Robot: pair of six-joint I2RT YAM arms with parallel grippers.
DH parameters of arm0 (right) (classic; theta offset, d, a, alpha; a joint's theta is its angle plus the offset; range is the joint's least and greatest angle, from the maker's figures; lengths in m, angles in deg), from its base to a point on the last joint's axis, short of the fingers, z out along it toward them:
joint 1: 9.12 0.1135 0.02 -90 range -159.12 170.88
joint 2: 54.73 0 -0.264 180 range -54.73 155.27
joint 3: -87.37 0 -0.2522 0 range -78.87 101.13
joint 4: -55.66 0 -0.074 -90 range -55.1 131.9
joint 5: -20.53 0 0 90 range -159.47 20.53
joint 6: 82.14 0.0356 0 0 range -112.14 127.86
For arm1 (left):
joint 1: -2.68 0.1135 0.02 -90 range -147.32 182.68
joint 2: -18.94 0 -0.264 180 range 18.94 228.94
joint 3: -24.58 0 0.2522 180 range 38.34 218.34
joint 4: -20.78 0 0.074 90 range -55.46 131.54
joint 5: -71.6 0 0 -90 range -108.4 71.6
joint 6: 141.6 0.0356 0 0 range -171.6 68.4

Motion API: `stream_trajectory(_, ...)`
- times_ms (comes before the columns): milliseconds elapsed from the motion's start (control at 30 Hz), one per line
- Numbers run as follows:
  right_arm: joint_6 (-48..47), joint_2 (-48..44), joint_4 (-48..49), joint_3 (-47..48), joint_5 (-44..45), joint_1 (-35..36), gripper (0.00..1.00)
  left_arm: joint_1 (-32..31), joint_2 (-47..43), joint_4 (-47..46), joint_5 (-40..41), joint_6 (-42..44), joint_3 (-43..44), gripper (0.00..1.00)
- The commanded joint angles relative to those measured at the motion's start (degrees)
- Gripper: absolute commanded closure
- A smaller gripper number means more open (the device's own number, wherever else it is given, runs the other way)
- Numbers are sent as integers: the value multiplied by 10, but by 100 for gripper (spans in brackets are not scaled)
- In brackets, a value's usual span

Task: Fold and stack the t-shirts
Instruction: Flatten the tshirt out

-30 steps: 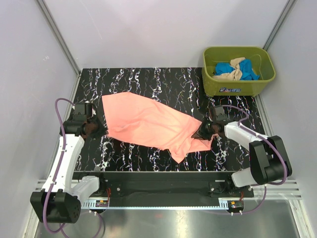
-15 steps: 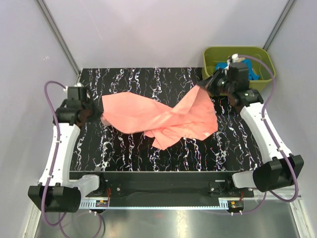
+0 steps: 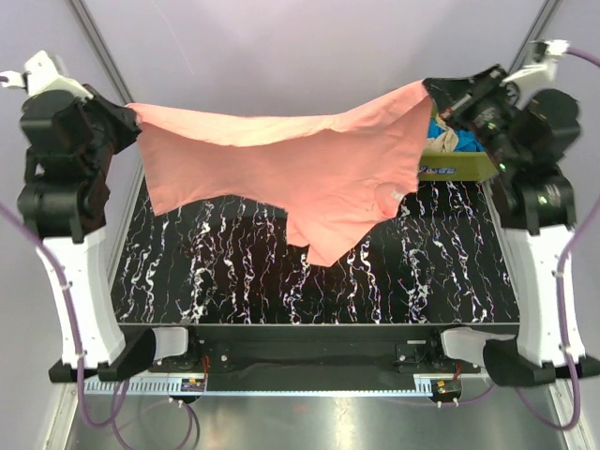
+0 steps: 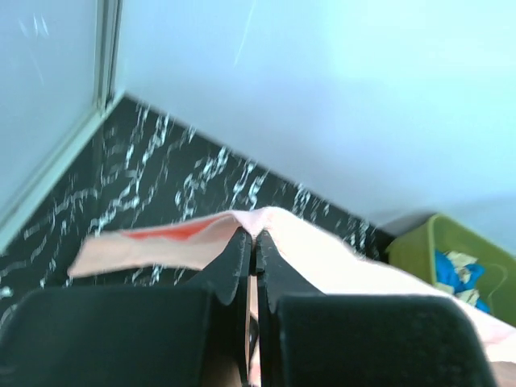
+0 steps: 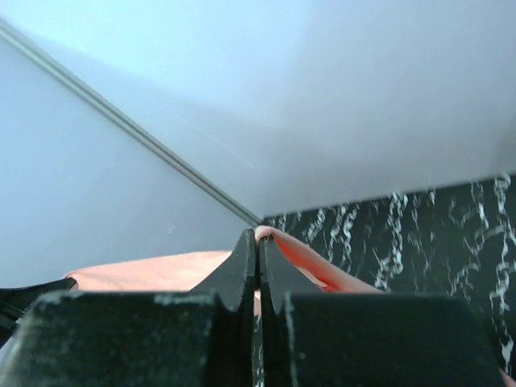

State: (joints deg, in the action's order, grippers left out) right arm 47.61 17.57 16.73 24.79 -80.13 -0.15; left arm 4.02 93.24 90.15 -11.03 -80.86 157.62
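A salmon-pink t-shirt (image 3: 300, 169) hangs stretched in the air high above the black marbled table (image 3: 234, 272), its lower corner dangling toward the middle. My left gripper (image 3: 129, 114) is shut on its left top corner, my right gripper (image 3: 433, 94) shut on its right top corner. In the left wrist view the pink t-shirt (image 4: 322, 250) drapes over the closed fingertips (image 4: 242, 246) of the left gripper (image 4: 253, 239). The right wrist view shows the same, pink t-shirt cloth (image 5: 322, 270) pinched at the right gripper (image 5: 258, 235). Blue and beige t-shirts (image 3: 459, 139) lie bunched in the tub, partly hidden.
An olive-green plastic tub (image 3: 459, 167) stands at the back right of the table, mostly hidden behind the right arm and the raised cloth; it also shows as the green tub (image 4: 459, 250) in the left wrist view. White walls enclose the table on three sides.
Both arms have risen steeply from the table, lifting the pink t-shirt off the surface and pulling it taut between them. The right gripper swung from the front right up to the back.
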Motion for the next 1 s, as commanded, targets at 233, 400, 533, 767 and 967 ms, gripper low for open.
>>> stream_trajectory(233, -57, -142, 24, 81, -48, 0, 100, -120, -144, -47, 88, 115, 101, 100)
stream_trajectory(400, -59, -185, 10, 111, -72, -1, 100, -151, -229, -87, 106, 147, 61, 100)
stream_trajectory(533, -42, -183, 10, 136, -84, -1, 100, -151, -277, -112, 115, 160, 11, 100)
stream_trajectory(767, -21, -121, 79, 63, -86, -1, 100, -151, -230, -127, 163, 153, -90, 100)
stream_trajectory(967, 1, -9, 179, -63, -78, -1, 100, -135, -155, -183, 225, 145, -239, 100)
